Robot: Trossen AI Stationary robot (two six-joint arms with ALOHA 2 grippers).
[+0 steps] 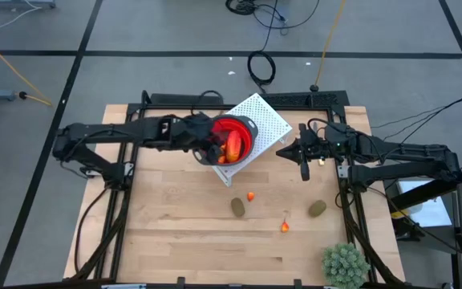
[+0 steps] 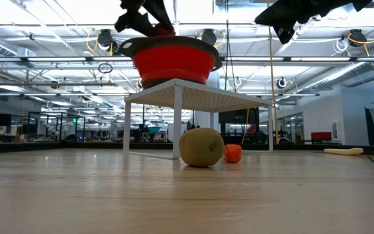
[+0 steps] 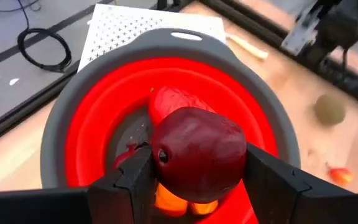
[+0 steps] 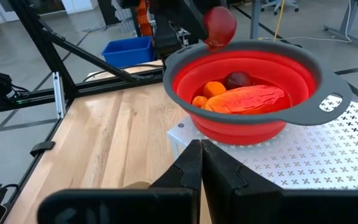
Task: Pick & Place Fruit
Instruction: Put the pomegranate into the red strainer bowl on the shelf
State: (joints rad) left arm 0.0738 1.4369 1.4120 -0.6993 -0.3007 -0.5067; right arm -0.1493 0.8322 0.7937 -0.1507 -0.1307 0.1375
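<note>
The left gripper (image 3: pixel 197 180) is over the red bowl (image 1: pixel 233 135), fingers clamped on either side of a dark red ball (image 3: pixel 199 154) of fruit, holding it just above the bowl's grey rim; the right wrist view catches the same ball (image 4: pixel 220 23) hanging over the bowl's far edge. Inside the bowl (image 4: pixel 248 93) lies the long red-orange piece (image 4: pixel 246 98), with orange bits (image 4: pixel 210 91) beside it and another dark red ball (image 4: pixel 237 79) behind it. The bowl sits on a white perforated stand (image 1: pixel 257 125), raised off the wooden surface (image 1: pixel 175 233). The right gripper (image 4: pixel 201 163) waits just beside the stand, on the side away from the left arm, fingers pressed together and holding nothing. Out on the surface, well apart from the bowl, a brown-green oval (image 1: pixel 237 207) lies near a tiny orange bit (image 1: pixel 250 196); a second orange bit (image 1: pixel 285 226) sits farther from the bowl, and a second brown-green oval (image 1: pixel 317 209) lies off toward the right arm's side. From table height the nearer oval (image 2: pixel 201 147) stands in front of the stand's legs with an orange bit (image 2: pixel 232 153) just beside it. A spiky green plant (image 1: pixel 345 265) sits at the surface's corner, farthest from the bowl.
</note>
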